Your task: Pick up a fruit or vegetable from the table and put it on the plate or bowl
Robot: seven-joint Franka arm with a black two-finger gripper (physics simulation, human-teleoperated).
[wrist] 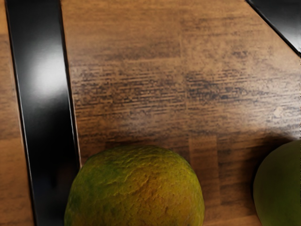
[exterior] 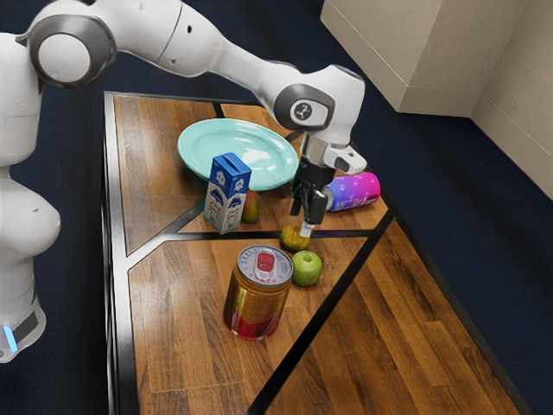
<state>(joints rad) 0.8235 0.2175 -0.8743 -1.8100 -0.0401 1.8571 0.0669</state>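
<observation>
While the citrus fruit point(exterior: 295, 239) sits on the table point(exterior: 406, 337), near its middle beside a black inlay strip point(wrist: 42, 117), the gripper point(exterior: 307, 223) hangs right over it. The jaws stand apart and grip nothing. The fruit's peel is pebbled, mottled green and orange.

In the exterior view, a smooth green apple point(exterior: 307, 268) lies just beside it at 5 o'clock. A red and gold can point(exterior: 257, 291) stands upright at 7 o'clock. A blue and white carton point(exterior: 227, 193) stands at 10 o'clock with a reddish-green fruit point(exterior: 251, 207) next to it. The round teal plate point(exterior: 238, 149) lies at 11 o'clock, and a pink and purple can point(exterior: 353, 191) lies on its side at 2 o'clock.

The tabletop is grained brown wood, cut into panels by glossy black strips. Dark blue floor point(exterior: 484, 216) surrounds it, with beige blocks point(exterior: 432, 52) at 1 o'clock.
</observation>
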